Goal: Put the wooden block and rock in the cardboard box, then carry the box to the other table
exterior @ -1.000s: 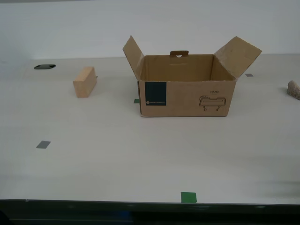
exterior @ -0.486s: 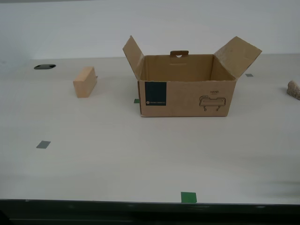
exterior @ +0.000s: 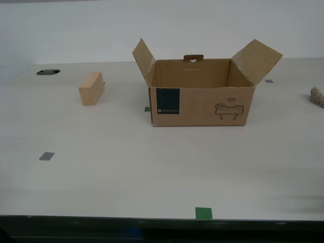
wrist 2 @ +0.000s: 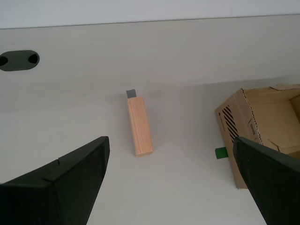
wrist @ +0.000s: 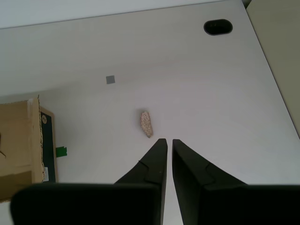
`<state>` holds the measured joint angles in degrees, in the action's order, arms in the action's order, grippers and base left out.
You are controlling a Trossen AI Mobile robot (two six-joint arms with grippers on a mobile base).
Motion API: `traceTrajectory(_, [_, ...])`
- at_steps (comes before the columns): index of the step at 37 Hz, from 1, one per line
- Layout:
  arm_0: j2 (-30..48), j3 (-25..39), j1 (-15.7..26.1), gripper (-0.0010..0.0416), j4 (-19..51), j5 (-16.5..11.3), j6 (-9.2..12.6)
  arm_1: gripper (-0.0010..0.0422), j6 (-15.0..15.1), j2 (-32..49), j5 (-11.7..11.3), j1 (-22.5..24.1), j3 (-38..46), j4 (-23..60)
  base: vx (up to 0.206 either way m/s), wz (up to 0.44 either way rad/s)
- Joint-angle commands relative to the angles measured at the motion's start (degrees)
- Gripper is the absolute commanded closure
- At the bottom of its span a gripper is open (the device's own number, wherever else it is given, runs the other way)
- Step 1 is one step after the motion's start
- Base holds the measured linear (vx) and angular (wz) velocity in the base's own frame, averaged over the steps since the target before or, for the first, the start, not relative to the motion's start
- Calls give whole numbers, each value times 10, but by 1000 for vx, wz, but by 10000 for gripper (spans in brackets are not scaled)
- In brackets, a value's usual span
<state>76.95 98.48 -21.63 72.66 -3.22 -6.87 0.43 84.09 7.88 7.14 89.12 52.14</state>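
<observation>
Wooden block lies beyond my second claw.

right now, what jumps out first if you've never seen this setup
The open cardboard box stands mid-table with both side flaps splayed up and nothing visible inside. The wooden block lies apart from it toward the exterior view's left, and the rock sits at that view's right edge. My second gripper hangs wide open above the block, while my first gripper has its jaws nearly together above the rock.
</observation>
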Motion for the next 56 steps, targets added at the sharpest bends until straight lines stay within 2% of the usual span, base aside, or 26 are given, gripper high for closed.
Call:
traceTrajectory(1, [0,0,0,359,5,-2,-2,53,3,0,3,0,0,-2,0,0])
traceTrajectory(10, [0,0,1,237,12,-2,-1,53,2,0,3,0,0,-2,0,0])
traceTrajectory(23, [0,0,3,-8,12,-2,3,53,0,0,3,0,0,-4,0,0])
traceTrajectory(29, [0,0,3,49,12,-2,-9,53,0,0,3,0,0,-4,0,0])
traceTrajectory(33, [0,0,3,42,13,-2,-13,53,0,0,3,0,0,-5,0,0])
traceTrajectory(38, [0,0,4,-1,13,-2,-12,53,1,0,3,0,0,-5,0,0])
traceTrajectory(43, [0,0,4,29,12,-2,-2,53,1,0,3,0,0,-5,0,0])
traceTrajectory(48, [0,0,4,54,10,-2,-2,53,1,0,3,0,0,-5,0,0])
traceTrajectory(56, [0,0,4,51,10,-2,-7,53,1,0,3,0,0,-5,0,0])
